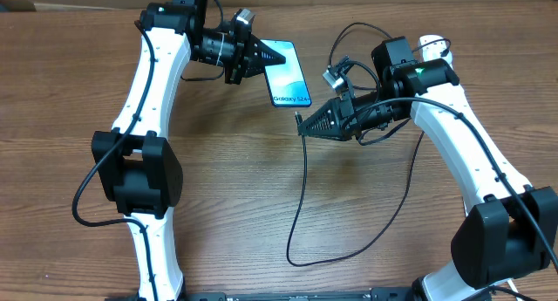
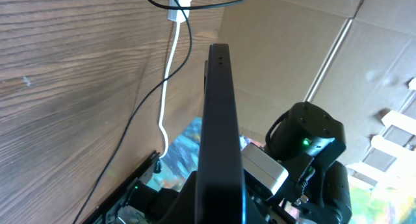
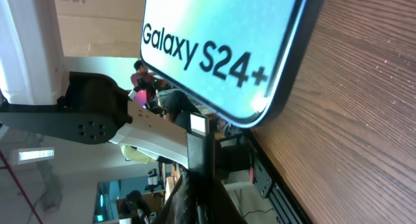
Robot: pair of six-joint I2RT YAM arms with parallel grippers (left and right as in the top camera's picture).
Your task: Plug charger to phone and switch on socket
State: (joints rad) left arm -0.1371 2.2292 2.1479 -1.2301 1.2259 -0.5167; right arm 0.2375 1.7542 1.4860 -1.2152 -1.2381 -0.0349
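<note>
The brown wooden worktop [image 1: 261, 205] ran back to a cardboard wall, and I saw no container on it, so nothing was held in one. The left gripper [image 1: 260, 64] had its fingers clamped on the far short end of the phone [image 1: 286, 76], whose blue screen faced up and whose lettered end pointed toward the right arm. Only a bit of the white socket [image 1: 430, 44] showed, at the far right behind that arm and well apart from the phone. The right gripper [image 1: 304, 126] had its fingers pinched narrow on the charger [image 1: 302, 196] just behind the connector tip [image 1: 298, 119], the black cable trailing down in a long loop toward me. I judged the plugging-in step to be in hand, with the tip near the phone's lettered edge but not seated. The next move called for squaring the tip to the port and pressing straight in while the left held firm; the switch came later.
</note>
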